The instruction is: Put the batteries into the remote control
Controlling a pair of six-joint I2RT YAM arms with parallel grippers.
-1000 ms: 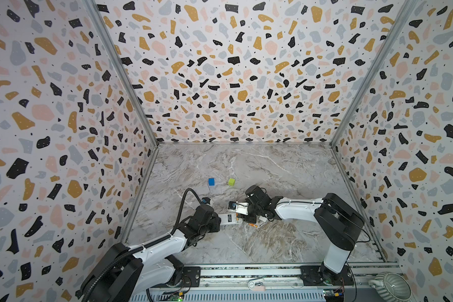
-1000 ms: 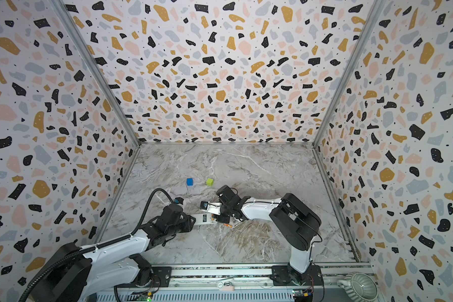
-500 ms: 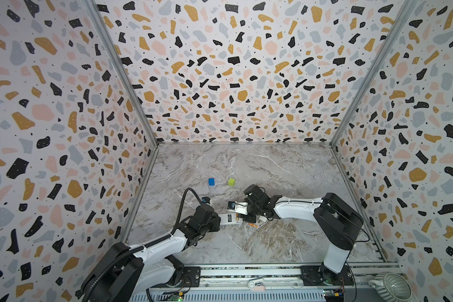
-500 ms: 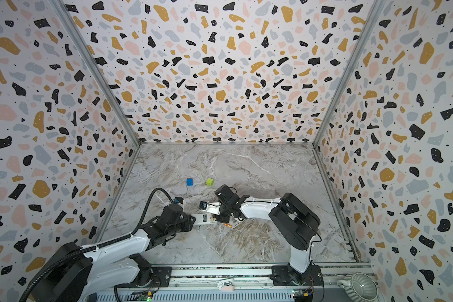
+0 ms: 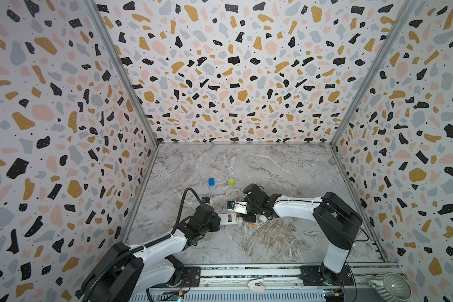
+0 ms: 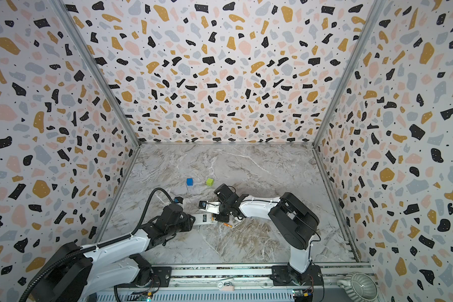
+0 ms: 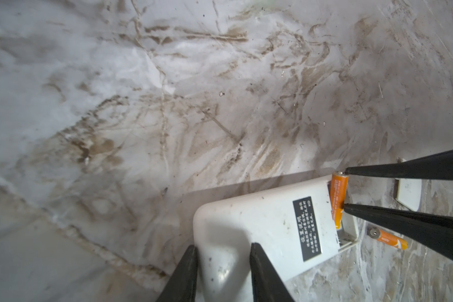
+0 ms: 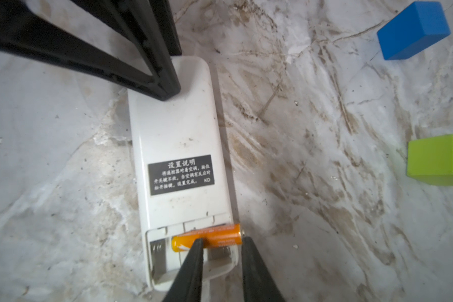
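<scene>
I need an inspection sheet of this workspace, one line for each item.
Surface: marble table, scuffed.
Job's things: remote back up, bay open; one battery at the bay, not seated; second battery on the table beside it.
Clutter: blue cube, green cube, white cover.
Grippers: left gripper astride the remote's end; right gripper on the first battery.
Cables: black hose on left arm.
Surroundings: terrazzo walls.

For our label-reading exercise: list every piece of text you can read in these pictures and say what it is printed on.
"设置说明" heads the black label on the remote control, white back up.
"KD" ends that label; its smaller lines are too blurred to quote.
Battery print: too small to read.
</scene>
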